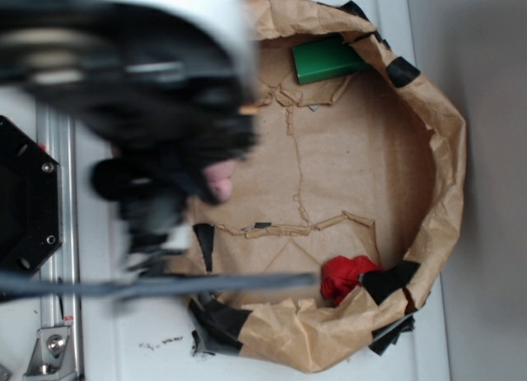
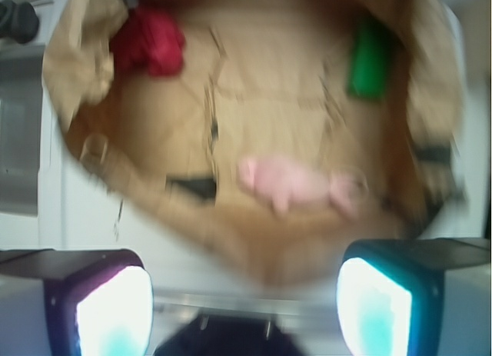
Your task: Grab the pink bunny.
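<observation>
- The small pale pink plush bunny (image 2: pixel 296 183) lies on its side on the floor of a crumpled brown paper nest (image 1: pixel 445 151), close to the nest's near rim in the wrist view.
- In the exterior view only a bit of pink (image 1: pixel 220 179) shows from behind the blurred black arm (image 1: pixel 156 118); it is probably the same bunny, though the blur makes that uncertain.
- The hand (image 2: pixel 246 294) hangs above the nest rim with its two pads set wide apart; one glowing pad (image 2: pixel 114 310) sits at the lower left of the wrist view and the other at the lower right.
- Nothing sits between the pads, and the bunny is apart from them, farther into the nest.
- A green rectangular block (image 1: pixel 327 58) lies near the nest wall, well apart from the bunny.
- A red cloth lump (image 1: pixel 346 276) rests against the opposite stretch of wall, beside strips of black tape (image 1: pixel 395 278).
- The nest stands on a white tabletop (image 1: pixel 486 233).
</observation>
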Robot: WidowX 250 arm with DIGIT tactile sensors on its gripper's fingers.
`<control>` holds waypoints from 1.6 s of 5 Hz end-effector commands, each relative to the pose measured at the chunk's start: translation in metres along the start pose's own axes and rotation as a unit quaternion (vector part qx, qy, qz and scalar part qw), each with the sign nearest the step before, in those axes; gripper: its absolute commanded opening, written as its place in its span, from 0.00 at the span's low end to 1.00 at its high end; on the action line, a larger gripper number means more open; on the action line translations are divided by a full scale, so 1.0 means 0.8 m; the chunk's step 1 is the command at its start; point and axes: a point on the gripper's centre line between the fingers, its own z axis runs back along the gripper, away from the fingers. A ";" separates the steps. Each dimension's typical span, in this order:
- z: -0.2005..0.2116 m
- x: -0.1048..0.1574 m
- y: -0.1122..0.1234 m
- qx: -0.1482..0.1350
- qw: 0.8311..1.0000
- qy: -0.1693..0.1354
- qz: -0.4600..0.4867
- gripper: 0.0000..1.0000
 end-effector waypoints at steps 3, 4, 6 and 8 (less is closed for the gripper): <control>-0.049 0.056 0.022 0.029 0.999 0.032 -0.031 1.00; -0.111 0.038 0.037 0.037 0.987 0.046 -0.148 1.00; -0.152 -0.002 0.038 0.046 0.968 0.019 -0.248 1.00; -0.206 -0.004 0.035 0.078 0.955 0.035 -0.285 1.00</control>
